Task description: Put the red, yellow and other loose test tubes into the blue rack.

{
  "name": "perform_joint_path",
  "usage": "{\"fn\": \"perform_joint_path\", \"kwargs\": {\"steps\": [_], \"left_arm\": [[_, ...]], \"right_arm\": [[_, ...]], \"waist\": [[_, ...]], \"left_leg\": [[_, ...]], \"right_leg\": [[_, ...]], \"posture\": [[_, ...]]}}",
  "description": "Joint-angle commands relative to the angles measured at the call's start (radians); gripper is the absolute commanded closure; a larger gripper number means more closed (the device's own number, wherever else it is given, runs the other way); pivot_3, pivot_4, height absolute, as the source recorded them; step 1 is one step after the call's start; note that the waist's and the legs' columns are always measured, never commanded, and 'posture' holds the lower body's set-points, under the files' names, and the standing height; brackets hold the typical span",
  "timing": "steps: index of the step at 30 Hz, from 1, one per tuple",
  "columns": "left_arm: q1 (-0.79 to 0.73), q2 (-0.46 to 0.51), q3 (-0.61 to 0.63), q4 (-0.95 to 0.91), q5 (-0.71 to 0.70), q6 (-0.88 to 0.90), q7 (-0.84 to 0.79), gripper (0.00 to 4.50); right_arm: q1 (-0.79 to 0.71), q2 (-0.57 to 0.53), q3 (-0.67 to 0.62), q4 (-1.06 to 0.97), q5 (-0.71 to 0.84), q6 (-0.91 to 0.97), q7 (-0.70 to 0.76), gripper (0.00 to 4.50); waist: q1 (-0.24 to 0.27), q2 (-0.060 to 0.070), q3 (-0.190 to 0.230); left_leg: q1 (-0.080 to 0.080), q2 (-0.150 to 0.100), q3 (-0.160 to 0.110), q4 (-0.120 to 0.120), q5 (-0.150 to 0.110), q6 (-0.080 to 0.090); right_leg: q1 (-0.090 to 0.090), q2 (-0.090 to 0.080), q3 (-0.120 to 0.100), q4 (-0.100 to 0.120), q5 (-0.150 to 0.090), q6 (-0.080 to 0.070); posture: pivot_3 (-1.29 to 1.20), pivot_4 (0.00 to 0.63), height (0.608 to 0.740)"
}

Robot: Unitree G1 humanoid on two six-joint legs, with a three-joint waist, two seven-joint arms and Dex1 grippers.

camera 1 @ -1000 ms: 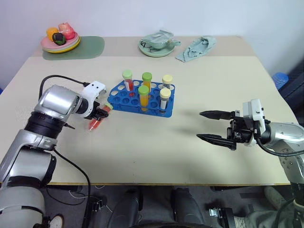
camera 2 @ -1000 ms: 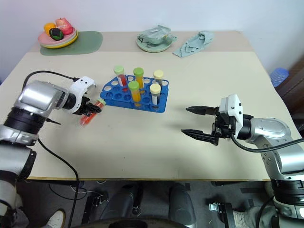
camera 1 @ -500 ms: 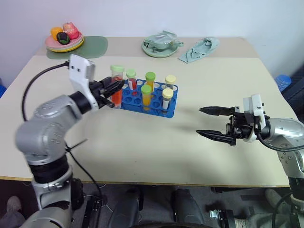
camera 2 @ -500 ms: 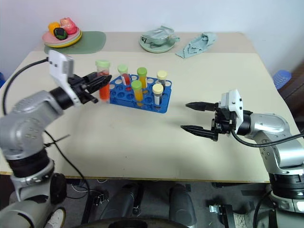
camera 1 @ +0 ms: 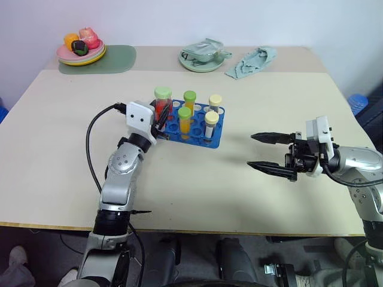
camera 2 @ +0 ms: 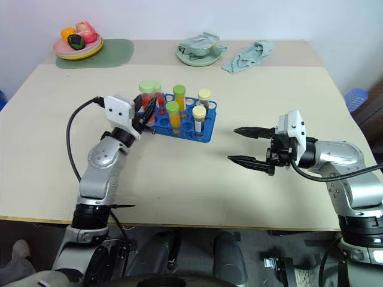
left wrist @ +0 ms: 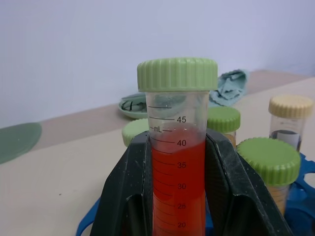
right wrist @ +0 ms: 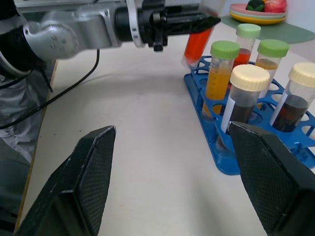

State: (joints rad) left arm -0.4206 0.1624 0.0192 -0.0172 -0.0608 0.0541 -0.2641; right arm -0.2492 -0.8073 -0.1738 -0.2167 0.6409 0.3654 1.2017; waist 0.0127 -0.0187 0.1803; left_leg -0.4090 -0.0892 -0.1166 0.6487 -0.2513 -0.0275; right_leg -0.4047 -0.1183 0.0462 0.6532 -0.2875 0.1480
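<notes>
Red test tube (left wrist: 176, 162) w/ pale green cap is clamped upright btwn left gripper (camera 1: 159, 117) fingers, held just over the blue rack's (camera 1: 212, 139) left end, near mid-tabletop. Rack holds five capped tubes: red, two yellow-orange, two dark brown w/ cream caps. Right gripper (camera 1: 267, 152) hangs w/ jaws spread wide, gripping nothing, over bare tabletop toward the right edge, well apart from rack.

Six capped tubes: two red tubes (right wrist: 243, 51), two yellow-orange tubes (right wrist: 216, 78), two dark brown tubes (right wrist: 241, 110). Five stood in the one blue rack (camera 1: 210, 142); one red sat in my left pincer (camera 1: 160, 113). I also counted one fruit plate (camera 1: 84, 58), one green mat (camera 1: 116, 60), one bowl (camera 1: 200, 63) and one cloth (camera 1: 251, 61).
</notes>
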Motion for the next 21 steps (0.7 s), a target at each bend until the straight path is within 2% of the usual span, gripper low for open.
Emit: {"fn": "perform_joint_path", "kwargs": {"steps": [1, 5, 9, 21], "left_arm": [[-0.049, -0.001, 0.013, 0.065, 0.016, -0.127, 0.022, 3.68], [-0.106, -0.005, 0.0, 0.214, 0.046, -0.217, 0.05, 3.68], [-0.118, -0.011, -0.007, 0.282, 0.052, -0.256, 0.056, 3.68], [-0.073, -0.036, -0.021, 0.313, 0.025, -0.299, 0.001, 3.68]], "right_arm": [[0.002, -0.018, -0.038, -0.044, 0.014, 0.001, -0.01, 0.78], [0.013, -0.017, -0.043, -0.057, 0.015, 0.001, -0.022, 0.78], [0.018, -0.018, -0.047, -0.067, 0.019, 0.005, -0.03, 0.78], [0.036, -0.019, -0.059, -0.093, 0.027, 0.019, -0.046, 0.78]], "waist": [[0.001, 0.0, 0.0], [0.001, 0.0, 0.0], [0.0, 0.0, 0.0], [0.0, 0.0, -0.001]], "left_leg": [[0.0, 0.0, 0.0, 0.0, 0.0, 0.0], [0.0, 0.0, 0.0, 0.0, 0.0, 0.0], [0.0, 0.0, 0.0, 0.0, 0.0, 0.0], [0.0, 0.0, 0.0, 0.0, 0.0, 0.0]], "right_leg": [[0.0, 0.0, 0.0, 0.0, 0.0, 0.0], [0.0, 0.0, 0.0, 0.0, 0.0, 0.0], [0.0, 0.0, 0.0, 0.0, 0.0, 0.001], [0.0, 0.0, 0.0, 0.0, 0.0, 0.001]], "posture": [[0.0, 0.15, 0.74], [0.0, 0.15, 0.74], [0.0, 0.15, 0.74], [0.0, 0.15, 0.74]]}}
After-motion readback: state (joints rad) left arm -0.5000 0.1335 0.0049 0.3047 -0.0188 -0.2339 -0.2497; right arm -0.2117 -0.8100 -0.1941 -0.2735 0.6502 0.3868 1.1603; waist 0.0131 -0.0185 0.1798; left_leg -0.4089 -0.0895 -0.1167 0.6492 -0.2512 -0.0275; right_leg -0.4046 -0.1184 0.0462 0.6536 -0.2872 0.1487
